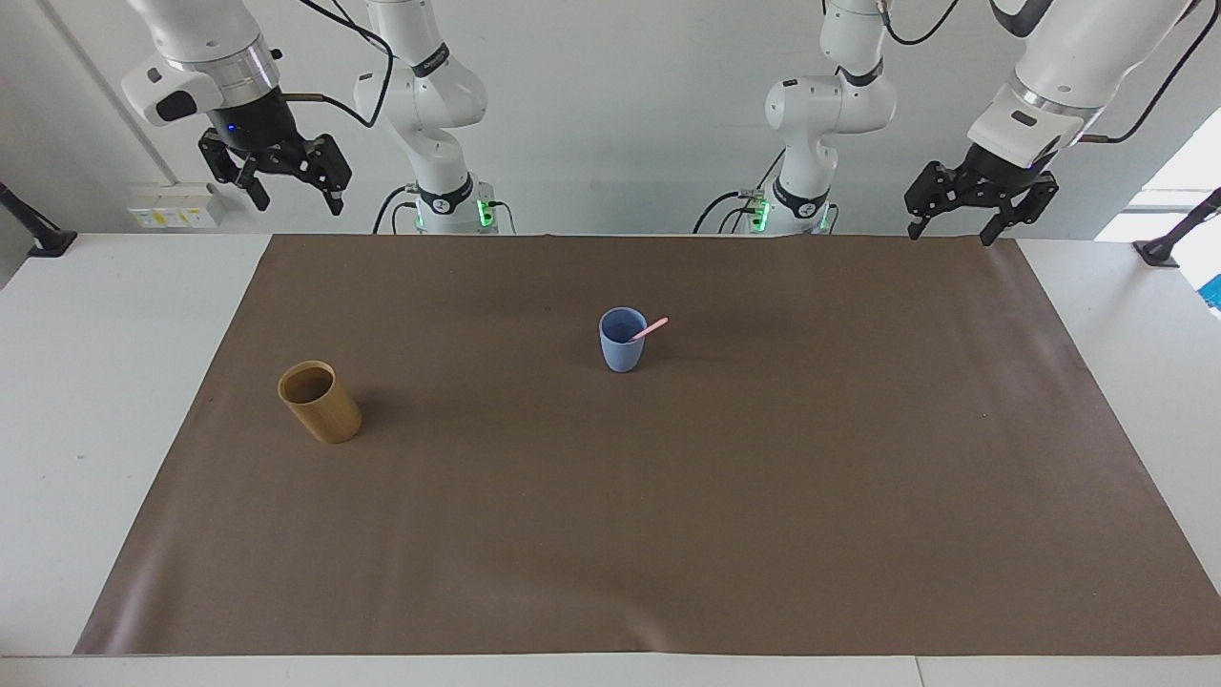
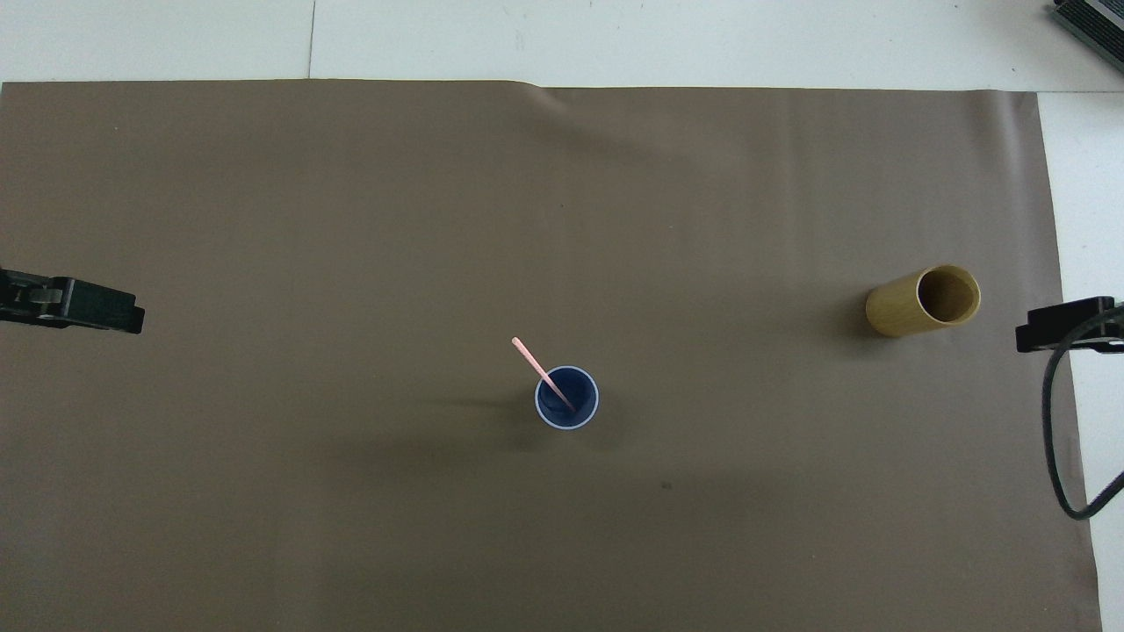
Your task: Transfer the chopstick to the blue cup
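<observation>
Well, from my station I saw a brown mat spread over the white counter, and I took the blue cup standing upright on it as my landmark. One tan wooden-looking cup, a plain cylinder, stood well apart from the blue cup, toward the right arm's end and slightly farther from the robots. Nothing lay between the two. The blue cup looked matte, handleless, tapering to its base. A thin pale-pink chopstick stood in it, leaning over the rim toward the left arm's end. My left hand and right hand hung high in the air, each well away from the blue cup, fingers spread wide and gripping nothing.
</observation>
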Action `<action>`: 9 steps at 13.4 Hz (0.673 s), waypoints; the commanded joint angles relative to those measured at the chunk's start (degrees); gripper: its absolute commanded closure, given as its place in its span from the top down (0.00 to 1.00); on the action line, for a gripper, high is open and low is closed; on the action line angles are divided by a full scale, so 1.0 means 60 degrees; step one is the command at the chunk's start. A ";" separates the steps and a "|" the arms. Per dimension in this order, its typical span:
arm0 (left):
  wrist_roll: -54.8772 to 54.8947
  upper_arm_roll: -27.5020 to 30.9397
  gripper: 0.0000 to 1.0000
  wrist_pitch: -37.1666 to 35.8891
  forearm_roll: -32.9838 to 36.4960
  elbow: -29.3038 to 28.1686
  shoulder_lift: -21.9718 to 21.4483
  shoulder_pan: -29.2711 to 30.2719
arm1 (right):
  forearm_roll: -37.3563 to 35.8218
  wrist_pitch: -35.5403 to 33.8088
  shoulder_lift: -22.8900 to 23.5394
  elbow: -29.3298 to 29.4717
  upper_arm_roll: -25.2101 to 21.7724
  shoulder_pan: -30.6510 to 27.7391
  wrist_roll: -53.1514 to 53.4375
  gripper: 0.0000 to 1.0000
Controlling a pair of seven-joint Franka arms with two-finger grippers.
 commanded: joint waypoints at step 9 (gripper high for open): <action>-0.0026 -0.0109 1.00 -0.0064 0.0144 -0.0071 -0.0135 0.0182 | -0.0240 0.0096 -0.0189 -0.0202 0.0039 -0.0115 -0.0915 1.00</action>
